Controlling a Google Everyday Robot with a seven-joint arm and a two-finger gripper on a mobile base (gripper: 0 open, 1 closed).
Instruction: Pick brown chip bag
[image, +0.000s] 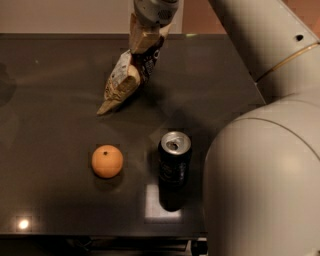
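Observation:
The brown chip bag (126, 80) hangs tilted from my gripper (145, 37) at the top middle of the camera view. It is dark brown with cream edges and a pale label panel. My gripper is shut on the bag's upper end. The bag's lower tip points down-left, close above or just touching the dark table (55, 125).
An orange (107, 161) sits on the table at the front left. A black drink can (174, 158) stands upright to its right. My large white arm (265, 165) fills the right side. The table's front edge runs along the bottom.

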